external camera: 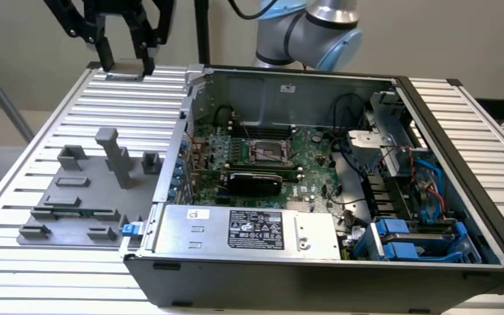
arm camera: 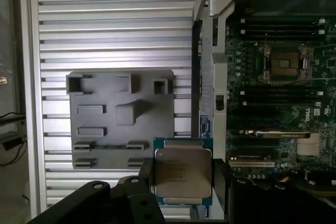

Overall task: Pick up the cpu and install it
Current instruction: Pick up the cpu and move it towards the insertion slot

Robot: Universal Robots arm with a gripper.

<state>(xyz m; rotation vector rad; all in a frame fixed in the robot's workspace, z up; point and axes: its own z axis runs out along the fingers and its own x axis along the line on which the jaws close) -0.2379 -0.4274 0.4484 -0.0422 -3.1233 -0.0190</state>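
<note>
**Cpu clamped in the gripper above the slatted table**

Seen in the exterior view, the black two-fingered gripper (external camera: 125,64) hangs at eleven o'clock, its jaws clamped on the thin, square, silvery-grey metal-topped cpu (arm camera: 182,174). A black finger (arm camera: 145,174) presses on each of two opposite edges. The chip is clear of the ribbed aluminium table (external camera: 50,111). A grey plastic fixture plate (external camera: 86,197) lies at nine o'clock. The open black computer case (external camera: 322,282) takes the centre, with the green motherboard's square metal socket (external camera: 268,152) near its middle.
</note>
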